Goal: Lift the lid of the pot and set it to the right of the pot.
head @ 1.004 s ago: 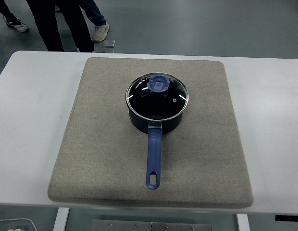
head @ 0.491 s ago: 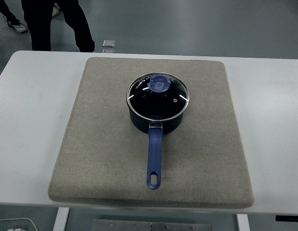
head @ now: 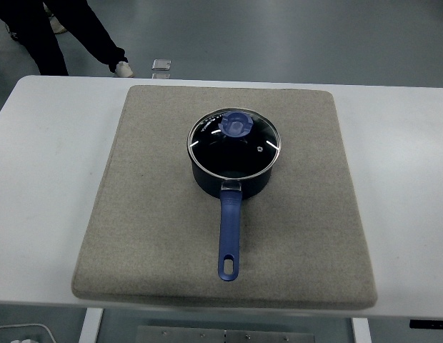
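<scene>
A dark blue pot stands in the middle of a beige mat on the white table. Its long blue handle points toward the near edge. A glass lid with a metal rim rests closed on the pot, and a blue knob sits on top of the lid. Neither of my hands shows in the head view.
The mat has bare room to the right of the pot and to its left. A person's legs in dark trousers show on the floor beyond the table's far left corner. A small pale object lies on the floor behind the table.
The person behind the table has stepped away to the left. The pot and lid have not moved.
</scene>
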`<state>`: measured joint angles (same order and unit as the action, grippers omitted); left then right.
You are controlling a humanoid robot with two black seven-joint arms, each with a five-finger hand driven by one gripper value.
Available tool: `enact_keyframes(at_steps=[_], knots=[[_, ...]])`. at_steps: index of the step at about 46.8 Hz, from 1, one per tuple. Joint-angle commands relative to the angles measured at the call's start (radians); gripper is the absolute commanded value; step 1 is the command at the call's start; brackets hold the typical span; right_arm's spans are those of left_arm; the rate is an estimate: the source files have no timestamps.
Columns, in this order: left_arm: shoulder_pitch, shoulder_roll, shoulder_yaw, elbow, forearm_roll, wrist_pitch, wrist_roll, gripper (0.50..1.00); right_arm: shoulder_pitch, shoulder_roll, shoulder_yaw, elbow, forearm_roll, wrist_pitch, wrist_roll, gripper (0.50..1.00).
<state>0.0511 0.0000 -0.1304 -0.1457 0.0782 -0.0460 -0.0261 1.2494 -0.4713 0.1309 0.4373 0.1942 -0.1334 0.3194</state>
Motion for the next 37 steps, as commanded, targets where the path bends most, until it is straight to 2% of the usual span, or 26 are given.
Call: enact_keyframes(at_steps=[1,9,17,23,25,31,37], knots=[[0.0,0.0,0.0,0.0,0.0,0.0,0.0,1.0,0.001,0.003,0.001,0.0,0.004,0.046,-0.006,0.905],[0.0,0.0,0.0,0.0,0.0,0.0,0.0,1.0,0.015,-0.009,-0.002,0.0,-0.01,0.089,-0.008,0.905],[0.001,0.0,0.0,0.0,0.0,0.0,0.0,1.0,0.024,-0.029,-0.023,-0.002,-0.025,0.189,0.001,0.905],[0.0,0.0,0.0,0.0,0.0,0.0,0.0,1.0,0.045,-0.036,-0.036,-0.002,-0.137,0.27,0.012,0.905],[0.001,0.0,0.0,0.0,0.0,0.0,0.0,1.0,0.053,-0.038,-0.036,-0.002,-0.177,0.302,0.036,0.905],[0.001,0.0,0.0,0.0,0.0,0.0,0.0,1.0,0.08,-0.061,-0.037,0.0,-0.323,0.414,0.161,0.905],[0.0,0.0,0.0,0.0,0.0,0.0,0.0,1.0,0.126,-0.07,-0.037,0.0,-0.435,0.474,0.188,0.905]])
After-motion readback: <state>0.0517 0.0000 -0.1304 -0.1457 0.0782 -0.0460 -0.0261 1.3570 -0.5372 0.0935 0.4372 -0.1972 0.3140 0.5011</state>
